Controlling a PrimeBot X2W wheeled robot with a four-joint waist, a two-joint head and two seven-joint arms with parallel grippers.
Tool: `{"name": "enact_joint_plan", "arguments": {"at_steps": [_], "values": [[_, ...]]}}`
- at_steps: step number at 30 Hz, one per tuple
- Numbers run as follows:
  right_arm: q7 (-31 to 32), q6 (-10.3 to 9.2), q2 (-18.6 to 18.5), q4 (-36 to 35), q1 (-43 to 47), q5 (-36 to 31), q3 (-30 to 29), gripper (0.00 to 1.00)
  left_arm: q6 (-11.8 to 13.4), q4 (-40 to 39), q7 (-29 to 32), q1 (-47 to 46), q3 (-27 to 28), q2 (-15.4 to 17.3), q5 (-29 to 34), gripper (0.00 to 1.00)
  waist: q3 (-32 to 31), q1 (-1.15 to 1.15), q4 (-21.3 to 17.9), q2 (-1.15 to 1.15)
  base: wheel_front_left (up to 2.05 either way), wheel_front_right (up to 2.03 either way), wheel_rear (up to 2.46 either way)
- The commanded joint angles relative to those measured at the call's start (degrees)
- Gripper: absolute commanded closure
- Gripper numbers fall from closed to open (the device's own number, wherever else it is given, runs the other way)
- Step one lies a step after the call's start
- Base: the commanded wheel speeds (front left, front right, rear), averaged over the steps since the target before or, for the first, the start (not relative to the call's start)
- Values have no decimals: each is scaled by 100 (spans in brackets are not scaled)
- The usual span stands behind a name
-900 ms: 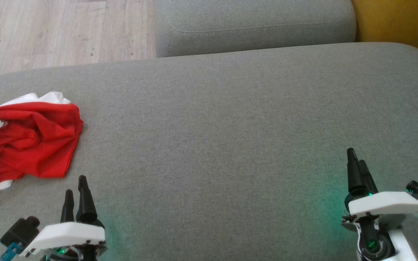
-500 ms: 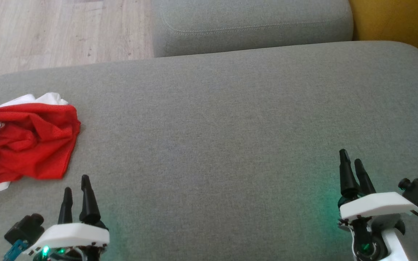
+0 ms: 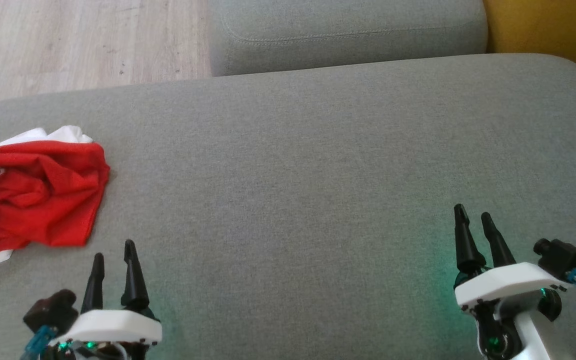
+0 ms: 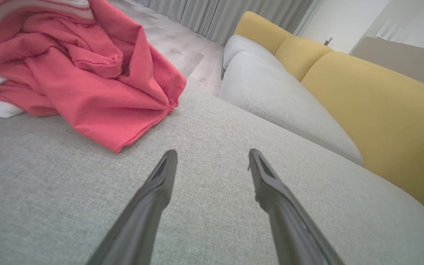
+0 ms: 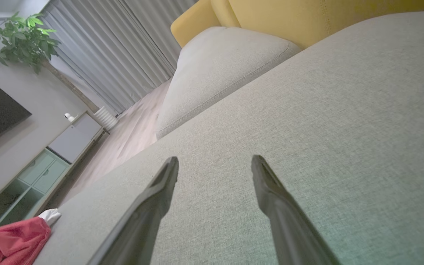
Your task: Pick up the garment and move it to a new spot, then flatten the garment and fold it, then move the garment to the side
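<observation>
At the far left end of the big grey seat cushion (image 3: 293, 165) lies the garment (image 3: 43, 190), a crumpled heap of red knit cloth with white bands poking out at its back and underside. Its left part is cut off by the head view's edge, so I can't make out its whole shape.

Just in front of it, over the cushion's front left corner, the left fingers (image 3: 132, 280) point away across the cushion, low over it. They are spread apart with nothing between them, their tips near the garment's front hem but not touching it. The white wrist shell (image 3: 110, 325) behind them is partly cut off at the bottom.

The cushion's middle is coarse woven fabric, flat, with rounded edges. Over its front right corner the right fingers (image 3: 464, 240) lean slightly leftward, likewise parted and empty, with a green glow on the weave beside them.

Beyond the cushion's back edge are pale wood floor (image 3: 78, 45), then a second grey cushion (image 3: 348, 35) with a stitched seam, then a mustard-yellow backrest (image 3: 548, 30).
</observation>
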Motion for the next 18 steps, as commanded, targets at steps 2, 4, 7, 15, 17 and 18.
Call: {"name": "enact_joint_plan", "arguments": {"at_steps": [2,4,7,15,17,18], "values": [[-118,-3,-94,-110,-281,-333,171,0,50,-76,-107,-142,37,90,349,0,15,0,-11,0,0,0,0],[-152,-3,-97,-82,-295,-491,205,0,75,-31,-142,-139,14,101,512,0,28,0,-16,0,0,0,0],[-202,-3,-100,-38,-307,-718,242,0,109,15,-193,-135,-6,105,728,0,39,0,-20,0,0,0,0],[-320,-3,-95,73,-323,-1209,292,0,177,96,-311,-111,-35,106,1201,0,57,0,-14,0,0,0,0],[-354,-4,-93,101,-319,-1355,301,0,200,118,-345,-101,-45,107,1345,0,60,0,-11,0,0,0,0],[-371,-4,-91,126,-314,-1421,310,0,209,128,-362,-100,-54,107,1418,0,61,0,-6,0,0,0,0]]}}
